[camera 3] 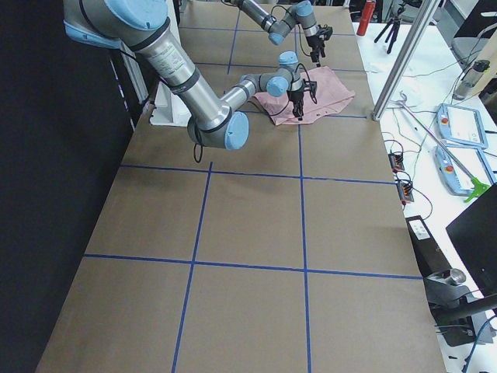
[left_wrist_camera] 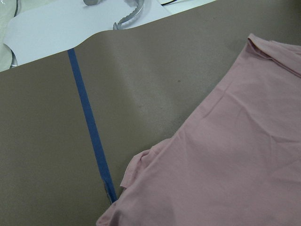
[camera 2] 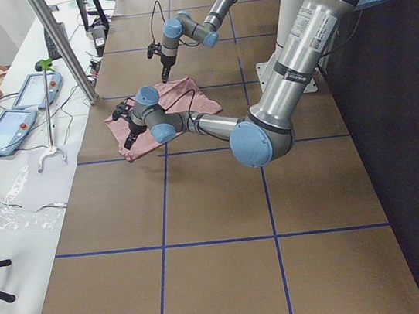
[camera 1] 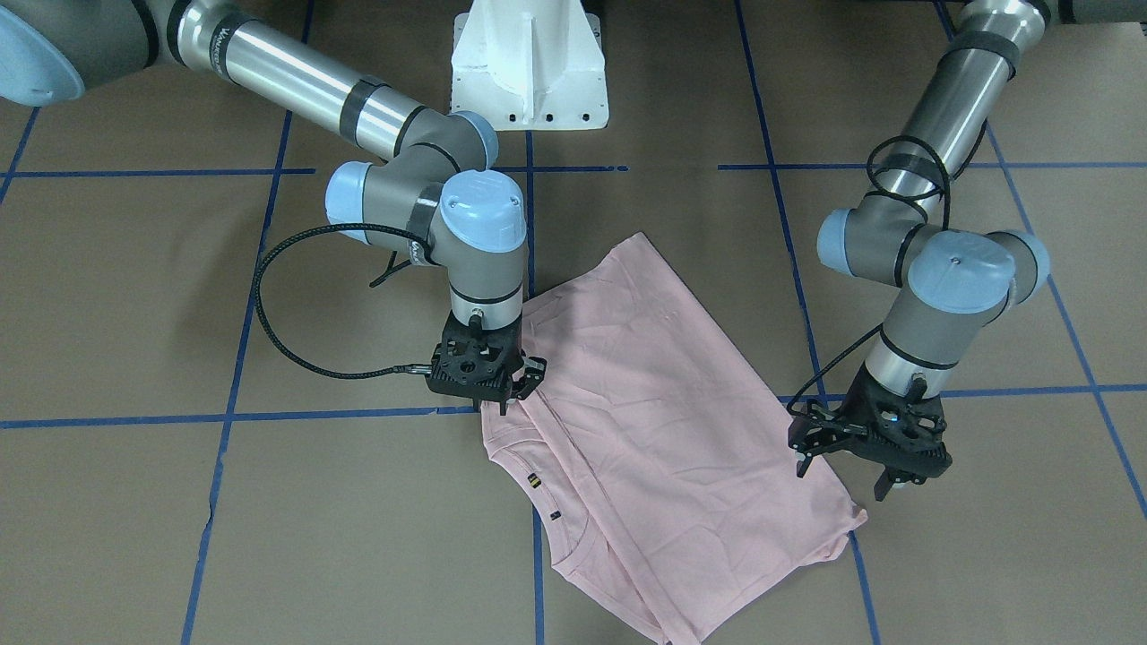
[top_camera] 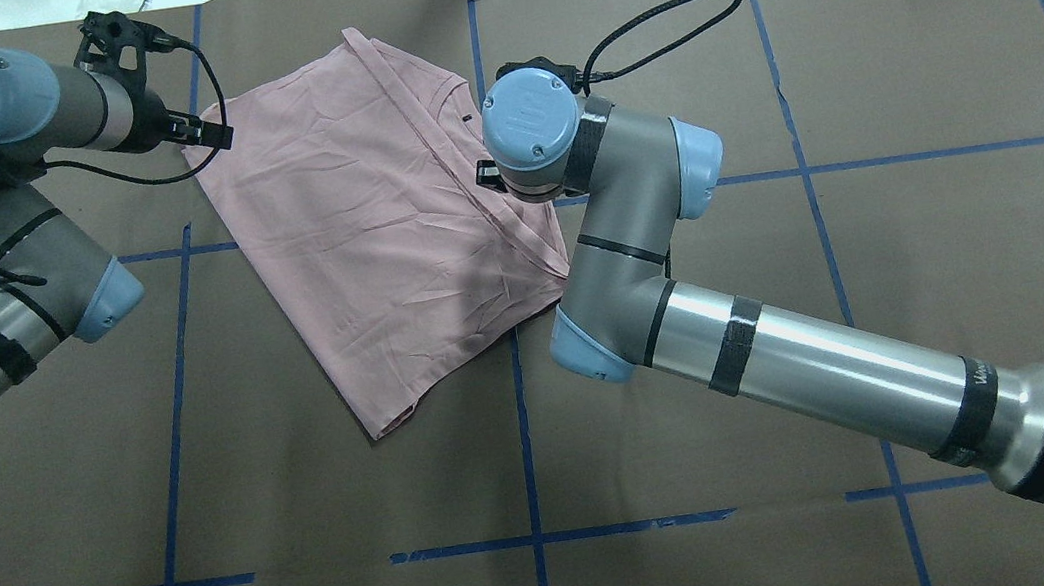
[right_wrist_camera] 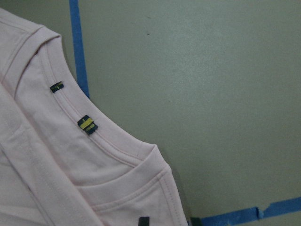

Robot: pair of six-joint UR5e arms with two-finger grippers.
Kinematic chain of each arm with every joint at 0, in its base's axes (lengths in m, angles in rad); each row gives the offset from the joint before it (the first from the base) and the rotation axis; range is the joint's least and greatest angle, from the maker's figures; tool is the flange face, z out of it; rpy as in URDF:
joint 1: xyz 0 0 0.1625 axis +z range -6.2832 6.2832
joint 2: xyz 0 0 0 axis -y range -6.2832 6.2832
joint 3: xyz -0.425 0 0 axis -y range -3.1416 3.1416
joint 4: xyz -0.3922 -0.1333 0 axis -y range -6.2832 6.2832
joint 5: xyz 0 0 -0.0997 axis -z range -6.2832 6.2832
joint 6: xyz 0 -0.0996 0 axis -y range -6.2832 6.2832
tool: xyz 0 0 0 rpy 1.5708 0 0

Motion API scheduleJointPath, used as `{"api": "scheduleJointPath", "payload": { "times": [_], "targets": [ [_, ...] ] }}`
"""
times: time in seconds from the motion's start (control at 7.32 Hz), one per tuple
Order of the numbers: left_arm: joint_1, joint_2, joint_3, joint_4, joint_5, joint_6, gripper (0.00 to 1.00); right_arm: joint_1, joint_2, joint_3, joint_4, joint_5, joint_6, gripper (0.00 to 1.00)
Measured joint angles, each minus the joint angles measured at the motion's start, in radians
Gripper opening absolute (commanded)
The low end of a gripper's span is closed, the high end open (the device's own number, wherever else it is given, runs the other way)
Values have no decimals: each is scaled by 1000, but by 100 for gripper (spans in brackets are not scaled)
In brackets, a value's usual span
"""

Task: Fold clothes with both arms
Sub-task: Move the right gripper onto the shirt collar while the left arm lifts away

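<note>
Brown paper covers the table [camera 1: 134, 296], gridded in blue tape; the centre tape line [top_camera: 527, 454] is my reference throughout. The pink T-shirt [camera 1: 663, 394] lies flat across that line, most of its cloth on my left of it, with the collar [right_wrist_camera: 101, 141] right at the line. No print shows. A lapped seam runs along the collar side, so I judge the garment partly folded. My two tools stand at diagonally opposite corners, which I read as grasp points for the next fold.

Right gripper [camera 1: 518, 390] sits low just beside the line, at the shoulder corner by the collar. The wrist is vertical and the fingers point down, with the right arm [camera 1: 296, 81] reaching in long and shallow. One black fingertip shows at the cloth in my wrist view, but I cannot tell whether the fingers grip fabric.

Left gripper [camera 1: 840, 481] stands well off the line, at the hem-side corner. Its fingers are spread and hold nothing; they hang just above the cloth edge. The left arm [camera 1: 950, 107] is elbowed sharply, wrist near vertical.
</note>
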State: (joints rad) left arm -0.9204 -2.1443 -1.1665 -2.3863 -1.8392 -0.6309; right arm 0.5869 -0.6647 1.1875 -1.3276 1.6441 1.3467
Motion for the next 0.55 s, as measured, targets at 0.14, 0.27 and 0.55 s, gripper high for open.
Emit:
{"api": "scheduleJointPath", "payload": {
  "times": [0.14,0.27,0.55],
  "targets": [
    [0,1,0,0,0,0,100,-7,0,-7,0,-15,-13,41],
    [0,2,-1,-1,0,0,100,-10,1,-16,1,-25,-23,41],
    [0,3,-1,-1,0,-1,100,-13,2,-26,2,-38,-28,40]
  ]
}}
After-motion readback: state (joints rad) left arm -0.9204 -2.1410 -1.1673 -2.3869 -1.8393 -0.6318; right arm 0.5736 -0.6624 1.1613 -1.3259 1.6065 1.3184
